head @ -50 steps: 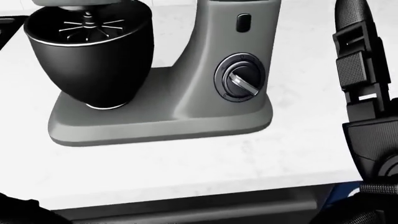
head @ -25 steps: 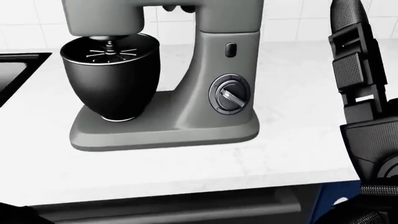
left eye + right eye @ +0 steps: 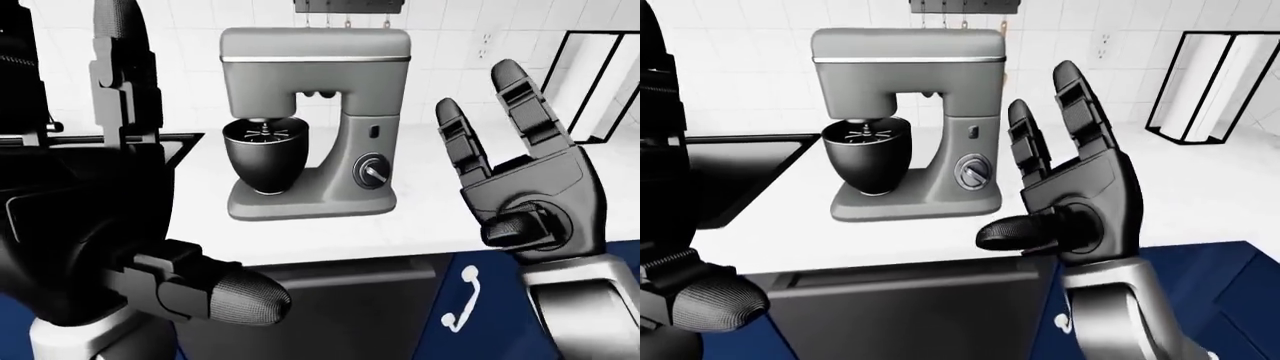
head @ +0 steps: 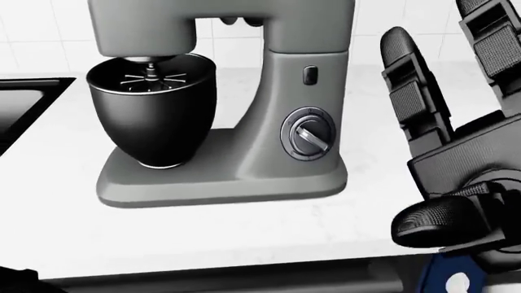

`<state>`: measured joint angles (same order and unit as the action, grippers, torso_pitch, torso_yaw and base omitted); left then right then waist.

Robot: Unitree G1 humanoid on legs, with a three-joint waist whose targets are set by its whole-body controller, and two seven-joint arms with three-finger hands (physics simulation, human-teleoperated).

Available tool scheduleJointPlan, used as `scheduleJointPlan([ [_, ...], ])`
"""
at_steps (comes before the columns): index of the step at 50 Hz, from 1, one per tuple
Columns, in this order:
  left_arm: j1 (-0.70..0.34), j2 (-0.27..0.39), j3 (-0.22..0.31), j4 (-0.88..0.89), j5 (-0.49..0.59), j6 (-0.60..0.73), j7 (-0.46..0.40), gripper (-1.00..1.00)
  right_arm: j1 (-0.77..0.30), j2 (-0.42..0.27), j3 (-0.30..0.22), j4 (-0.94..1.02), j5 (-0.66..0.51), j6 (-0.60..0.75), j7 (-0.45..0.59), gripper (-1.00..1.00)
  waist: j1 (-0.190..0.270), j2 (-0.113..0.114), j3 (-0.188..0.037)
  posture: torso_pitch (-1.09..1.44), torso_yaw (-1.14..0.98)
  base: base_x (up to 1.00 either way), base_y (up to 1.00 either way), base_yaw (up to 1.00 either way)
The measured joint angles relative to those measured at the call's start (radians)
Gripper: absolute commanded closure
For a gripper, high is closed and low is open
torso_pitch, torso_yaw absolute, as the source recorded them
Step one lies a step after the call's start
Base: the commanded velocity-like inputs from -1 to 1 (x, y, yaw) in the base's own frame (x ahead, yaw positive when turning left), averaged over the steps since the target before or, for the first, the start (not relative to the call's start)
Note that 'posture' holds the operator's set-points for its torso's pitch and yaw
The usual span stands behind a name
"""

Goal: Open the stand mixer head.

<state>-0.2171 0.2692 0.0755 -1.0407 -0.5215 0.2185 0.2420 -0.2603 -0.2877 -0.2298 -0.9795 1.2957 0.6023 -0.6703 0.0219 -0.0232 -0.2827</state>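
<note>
left-eye view: a grey stand mixer [image 3: 315, 127] stands on the white counter [image 3: 430, 217], about midway between its front edge and the tiled wall, its head [image 3: 315, 58] down over a black bowl [image 3: 265, 156] with the whisk inside — a dial [image 3: 373, 171] faces out on the column. the right hand [image 3: 525, 184] is raised beside the mixer, fingers [image 3: 458, 142] spread and upright, touching nothing. the left hand [image 3: 90, 225] looms dark at the view's left — i cannot tell how its fingers are set.

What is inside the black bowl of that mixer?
A wire whisk hangs inside the bowl from the lowered mixer head. The bowl's bottom is hidden by its dark wall, so any contents cannot be seen.
</note>
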Motion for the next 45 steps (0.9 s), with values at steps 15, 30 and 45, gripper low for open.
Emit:
scheduleJointPlan([
  [15, -0.008, -0.02, 0.017, 0.003, 0.007, 0.018, -0.005, -1.0, 0.048, 0.087, 0.053, 0.09, -0.089, 0.078, 0.023, -1.0, 0.009, 0.001, -0.009, -0.41, 0.0, 0.0, 0.0, 0.0],
  [30, -0.006, -0.021, 0.019, -0.001, 0.006, 0.018, -0.009, -1.0, 0.05, 0.132, 0.092, 0.096, -0.134, 0.106, 0.054, -1.0, 0.006, 0.0, -0.017, -0.41, 0.0, 0.0, 0.0, 0.0],
  [45, -0.008, -0.028, 0.02, -0.002, 0.008, 0.02, -0.014, -1.0, 0.027, 0.154, 0.124, 0.085, -0.148, 0.119, 0.047, -1.0, 0.0, 0.003, -0.014, -0.41, 0.0, 0.0, 0.0, 0.0],
])
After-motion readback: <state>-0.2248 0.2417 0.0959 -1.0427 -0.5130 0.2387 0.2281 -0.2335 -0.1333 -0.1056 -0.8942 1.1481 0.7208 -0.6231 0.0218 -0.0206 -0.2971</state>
